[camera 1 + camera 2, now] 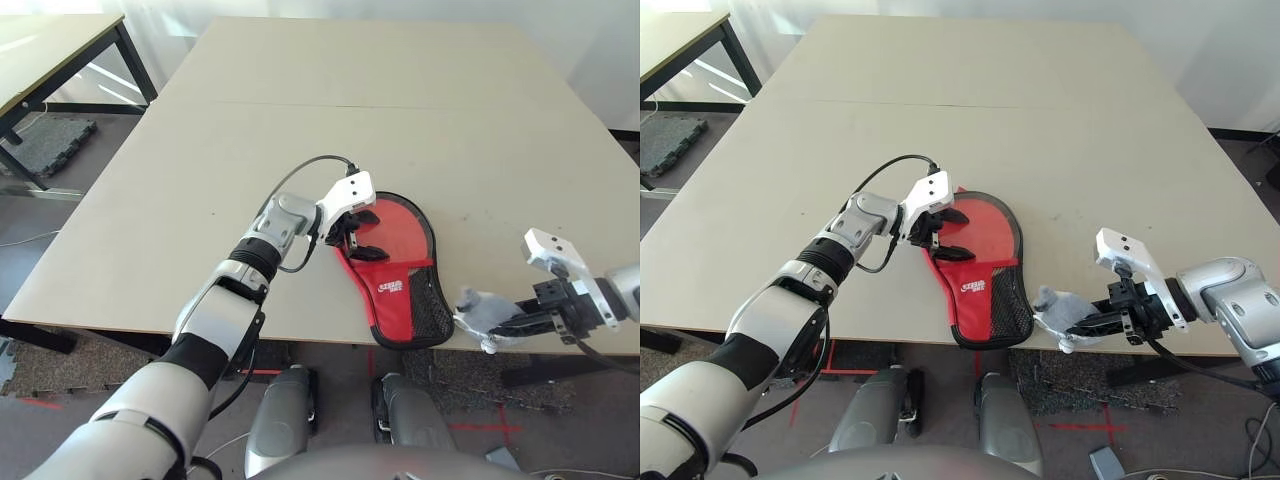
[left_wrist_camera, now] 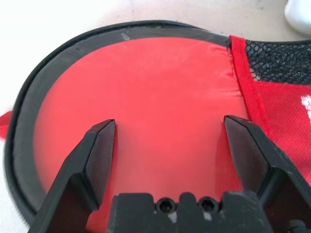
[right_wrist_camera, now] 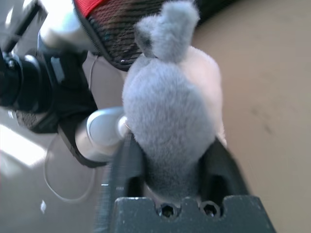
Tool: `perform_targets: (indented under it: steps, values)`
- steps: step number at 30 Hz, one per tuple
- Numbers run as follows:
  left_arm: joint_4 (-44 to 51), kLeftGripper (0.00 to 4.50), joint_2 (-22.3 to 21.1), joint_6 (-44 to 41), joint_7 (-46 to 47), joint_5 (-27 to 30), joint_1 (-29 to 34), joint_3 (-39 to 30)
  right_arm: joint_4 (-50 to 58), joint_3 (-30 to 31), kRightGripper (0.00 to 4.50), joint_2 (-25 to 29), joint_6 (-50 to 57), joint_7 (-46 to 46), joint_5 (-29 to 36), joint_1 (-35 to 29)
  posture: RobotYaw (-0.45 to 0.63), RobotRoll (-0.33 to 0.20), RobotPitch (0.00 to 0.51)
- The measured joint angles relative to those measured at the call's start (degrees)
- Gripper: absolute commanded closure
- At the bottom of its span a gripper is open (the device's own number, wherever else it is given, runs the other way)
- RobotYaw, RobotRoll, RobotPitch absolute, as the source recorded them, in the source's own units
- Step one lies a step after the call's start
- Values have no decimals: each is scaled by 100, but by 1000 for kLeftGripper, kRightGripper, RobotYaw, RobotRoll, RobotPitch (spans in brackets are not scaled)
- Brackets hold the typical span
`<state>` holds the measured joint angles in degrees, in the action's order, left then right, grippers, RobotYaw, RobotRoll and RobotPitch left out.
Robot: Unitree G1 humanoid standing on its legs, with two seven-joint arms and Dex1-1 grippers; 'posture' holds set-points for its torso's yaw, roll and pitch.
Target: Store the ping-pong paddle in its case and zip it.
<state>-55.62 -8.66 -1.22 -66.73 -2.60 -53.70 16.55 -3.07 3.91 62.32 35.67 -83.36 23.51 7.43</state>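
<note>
The left gripper [image 1: 362,236] hovers spread wide over the red case [image 1: 395,265], which lies closed near the table's [image 1: 300,130] near edge. The right gripper [image 1: 1095,325] clasps a grey-blue pouch [image 1: 1058,310] at that edge, just beside the case's mesh end. Bare tabletop stretches beyond.

Grey-blue fuzzy pouch [image 1: 483,312] at near edge of beige table [image 1: 350,90] — second table [image 1: 40,50] far left

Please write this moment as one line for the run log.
left gripper: open, over red case | right gripper: around grey pouch at table edge
</note>
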Motion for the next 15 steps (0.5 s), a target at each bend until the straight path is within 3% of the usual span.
perform_targets:
  steps: [5,10,15]
  values:
    - [432,0,-315,-254,-2,44,103,-178,-536,-412,97,2,282,7,233,313,-4,0,94]
    - [1549,0,-855,-932,-18,319,677,-496,-849,-1035,38,-99,628,275,602,1001,9,0,93]
    - [2659,0,-1300,-1771,150,723,1241,-941,-1334,-1444,38,-884,475,1150,691,1632,22,0,92]
